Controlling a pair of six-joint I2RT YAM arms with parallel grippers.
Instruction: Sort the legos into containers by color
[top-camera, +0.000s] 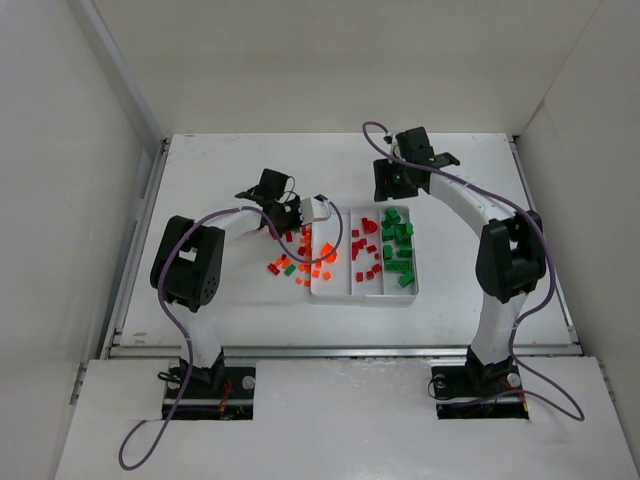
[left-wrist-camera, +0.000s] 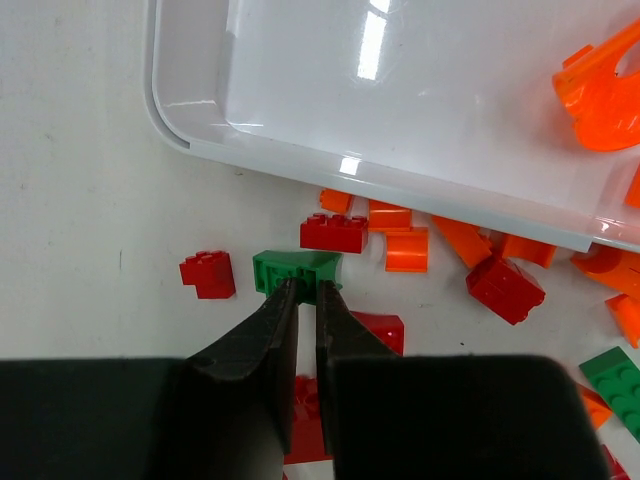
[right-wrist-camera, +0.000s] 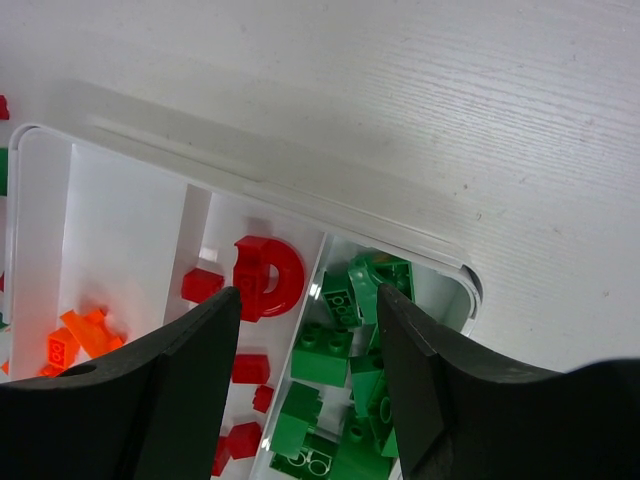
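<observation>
Loose red, green and orange legos (top-camera: 290, 265) lie on the table left of the white tray (top-camera: 365, 296). My left gripper (left-wrist-camera: 303, 287) is down among them, beside the tray's left wall (left-wrist-camera: 300, 165), shut on the near edge of a green lego (left-wrist-camera: 295, 267). Red legos (left-wrist-camera: 333, 232) and orange ones (left-wrist-camera: 406, 250) lie close around it. In the top view the left gripper (top-camera: 298, 232) sits by the tray's far left corner. My right gripper (right-wrist-camera: 308, 292) hangs open and holds nothing above the tray's far end, over the green legos (right-wrist-camera: 320, 355) in the right container. A red arch (right-wrist-camera: 268, 275) lies in the middle one, orange legos (right-wrist-camera: 75, 335) in the left.
White walls enclose the table on the left, back and right. The right gripper (top-camera: 392, 192) is over the tray's far rim (right-wrist-camera: 250, 185). Bare table stretches behind and to the right of the tray.
</observation>
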